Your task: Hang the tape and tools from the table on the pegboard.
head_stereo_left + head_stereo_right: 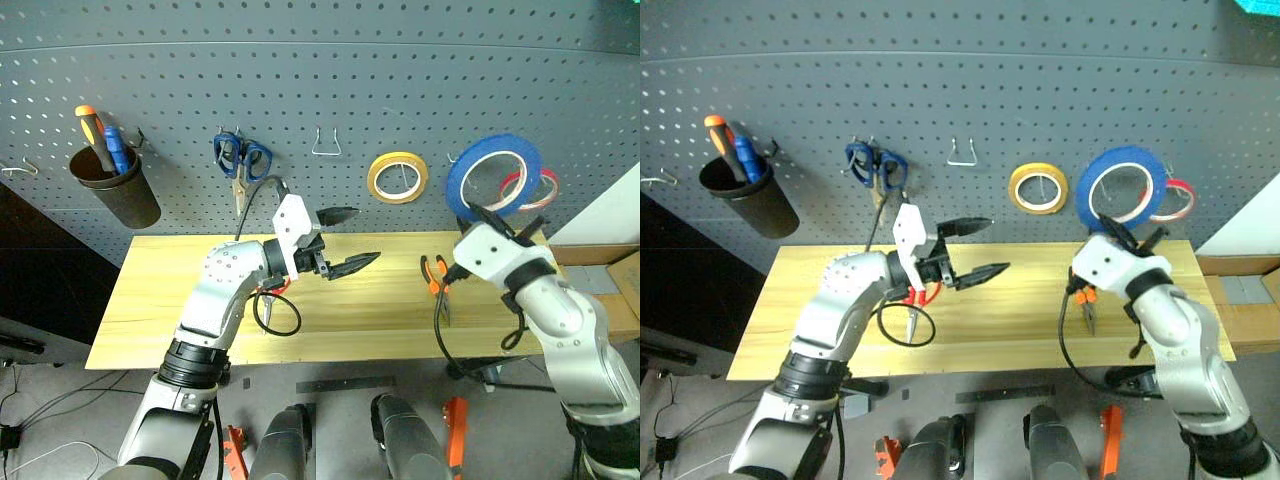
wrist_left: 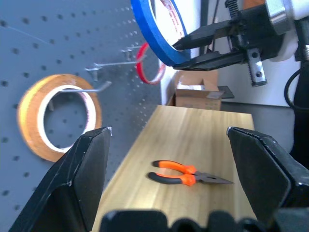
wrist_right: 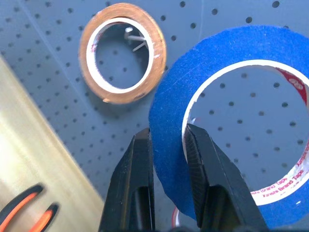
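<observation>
My right gripper (image 1: 478,215) is shut on the lower rim of the blue tape (image 1: 500,143), holding the ring upright in front of the pegboard (image 1: 400,80); the right wrist view shows both fingers (image 3: 137,169) pinching the tape (image 3: 227,53). Above the middle of the table (image 1: 160,290), my left gripper (image 1: 355,238) points right, open and empty. The orange-and-black pliers (image 1: 434,272) lie on the table right of centre, also visible as the pliers (image 2: 186,176) in the left wrist view. Red-handled scissors (image 1: 917,294) lie mostly hidden under my left wrist.
On the pegboard hang a yellow roll (image 1: 397,177), a red roll (image 1: 535,188) just behind the blue tape, blue-handled scissors (image 1: 241,158), a bare wire hook (image 1: 326,145) and a black cup (image 1: 115,185) holding tools. A cardboard box (image 1: 600,265) sits beyond the table's right end.
</observation>
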Motion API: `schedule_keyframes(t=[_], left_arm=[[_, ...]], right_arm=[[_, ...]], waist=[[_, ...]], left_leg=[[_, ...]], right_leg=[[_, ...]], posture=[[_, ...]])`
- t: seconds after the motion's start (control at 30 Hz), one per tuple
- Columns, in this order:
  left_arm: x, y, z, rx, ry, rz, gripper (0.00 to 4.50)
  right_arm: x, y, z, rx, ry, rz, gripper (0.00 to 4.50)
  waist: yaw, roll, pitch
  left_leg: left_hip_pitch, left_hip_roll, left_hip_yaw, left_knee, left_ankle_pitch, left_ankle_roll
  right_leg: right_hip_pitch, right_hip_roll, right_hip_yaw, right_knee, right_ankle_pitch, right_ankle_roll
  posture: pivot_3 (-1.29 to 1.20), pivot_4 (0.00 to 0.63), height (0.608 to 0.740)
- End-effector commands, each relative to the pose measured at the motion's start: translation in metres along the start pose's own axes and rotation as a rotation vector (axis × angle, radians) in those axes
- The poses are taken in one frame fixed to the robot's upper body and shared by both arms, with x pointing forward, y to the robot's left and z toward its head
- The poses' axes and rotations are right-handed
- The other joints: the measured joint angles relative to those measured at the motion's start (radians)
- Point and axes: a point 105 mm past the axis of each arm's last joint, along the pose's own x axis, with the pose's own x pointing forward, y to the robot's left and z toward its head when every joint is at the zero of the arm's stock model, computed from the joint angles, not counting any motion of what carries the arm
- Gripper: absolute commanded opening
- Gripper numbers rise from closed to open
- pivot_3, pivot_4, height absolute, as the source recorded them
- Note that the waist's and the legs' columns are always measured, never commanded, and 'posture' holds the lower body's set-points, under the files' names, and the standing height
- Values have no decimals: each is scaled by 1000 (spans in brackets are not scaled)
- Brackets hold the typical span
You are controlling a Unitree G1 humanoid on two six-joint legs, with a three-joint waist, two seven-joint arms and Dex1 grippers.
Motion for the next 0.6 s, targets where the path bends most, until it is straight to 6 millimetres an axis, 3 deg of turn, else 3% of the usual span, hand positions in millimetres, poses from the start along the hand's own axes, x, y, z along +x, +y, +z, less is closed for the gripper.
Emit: schedule_keyframes(t=[0.03,0.3,0.33,0.43,0.6], left_arm=[[3,1,10,36,-40,-1,4139],[9,4,14,45,-66,19,4139],[10,4,16,49,-71,20,4139],[12,5,17,53,-80,27,4139],[6,21,11,43,-44,106,4139]], right_arm=[[12,3,-9,39,-7,8,374],[34,23,-31,116,18,49,374],[33,27,-32,130,21,62,1088],[26,40,-32,173,29,102,2034],[-4,78,-30,387,117,185,3779]], waist=[[2,0,0],[2,0,0],[3,0,0],[3,0,0],[7,0,0]], left_leg=[[0,0,0,0,0,0],[-1,0,0,0,0,0],[-1,0,0,0,0,0],[-1,0,0,0,0,0],[-1,0,-1,1,0,0]], right_leg=[[0,0,0,0,0,0],[-2,0,0,1,0,0],[-2,0,0,1,0,0],[-2,0,0,3,0,0],[-3,0,0,5,0,0]], posture=[[-181,212,740],[-164,212,740],[-158,214,740],[-150,215,740],[-155,209,740]])
